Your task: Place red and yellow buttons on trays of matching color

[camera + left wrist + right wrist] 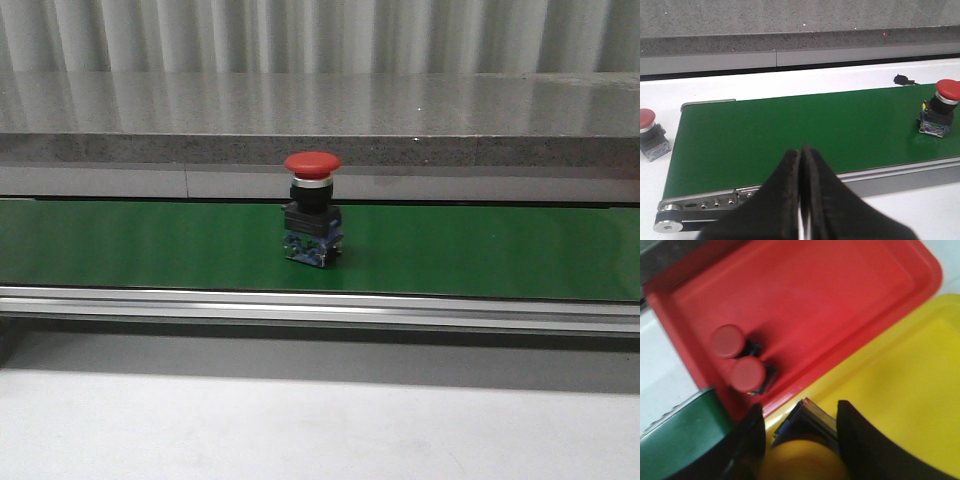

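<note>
A red button (312,215) with a black and blue base stands upright on the green conveyor belt (120,245). The left wrist view shows it far along the belt (940,107). My left gripper (801,152) is shut and empty, above the belt's near rail. The right wrist view has a red tray (840,300) holding two red buttons (726,341) (748,373), side by side near one corner. Beside it lies a yellow tray (910,390). My right gripper (800,412) is shut on a yellow button (802,460), over the yellow tray's edge.
Another red button (650,132) sits on the white table off the belt's end. A small black item (902,79) lies on the white surface beyond the belt. A grey stone ledge (320,120) runs behind the conveyor. The belt's end (675,440) adjoins the red tray.
</note>
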Motion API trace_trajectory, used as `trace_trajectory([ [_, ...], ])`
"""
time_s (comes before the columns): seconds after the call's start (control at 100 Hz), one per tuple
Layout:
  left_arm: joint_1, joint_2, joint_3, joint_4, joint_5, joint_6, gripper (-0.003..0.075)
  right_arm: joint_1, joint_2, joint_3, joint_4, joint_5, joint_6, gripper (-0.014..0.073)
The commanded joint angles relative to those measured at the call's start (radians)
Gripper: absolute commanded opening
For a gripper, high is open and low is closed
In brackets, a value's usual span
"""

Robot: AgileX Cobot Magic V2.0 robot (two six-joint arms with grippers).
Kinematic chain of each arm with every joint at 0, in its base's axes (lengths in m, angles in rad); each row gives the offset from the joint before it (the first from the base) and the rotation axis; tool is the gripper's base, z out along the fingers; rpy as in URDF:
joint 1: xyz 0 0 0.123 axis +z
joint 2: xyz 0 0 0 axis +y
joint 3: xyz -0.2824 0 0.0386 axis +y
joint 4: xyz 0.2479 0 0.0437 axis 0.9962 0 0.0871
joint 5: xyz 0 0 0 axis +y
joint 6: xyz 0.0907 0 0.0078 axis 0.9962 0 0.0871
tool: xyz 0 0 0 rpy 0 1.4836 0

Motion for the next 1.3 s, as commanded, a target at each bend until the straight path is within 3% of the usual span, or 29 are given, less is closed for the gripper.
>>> trace_trajectory([
  [0.0,-0.007,0.006,-0.028,-0.010,-0.070,0.002,-0.0020,-0.060,-0.036,0.016,-0.002,-0.073,0.022,-0.0026],
  [0.18,-0.007,0.006,-0.028,-0.010,-0.070,0.002,-0.0020,-0.124,0.002,0.105,0.000,-0.190,0.070,-0.0026],
  [0.66,-0.007,0.006,-0.028,-0.010,-0.070,0.002,-0.0020,-0.125,0.155,0.246,0.089,-0.419,0.078,-0.0014],
  [0.8,-0.007,0.006,-0.028,-0.010,-0.070,0.002,-0.0020,-0.125,0.187,0.246,0.089,-0.418,0.078,0.0127],
  [1.02,-0.007,0.006,-0.028,-0.010,-0.070,0.002,-0.0020,-0.125,0.190,0.246,0.097,-0.433,0.078,0.0482],
  [1.29,-0.007,0.006,-0.028,-0.010,-0.070,0.002,-0.0020,-0.123,0.102,0.246,0.097,-0.398,0.078,0.0500],
])
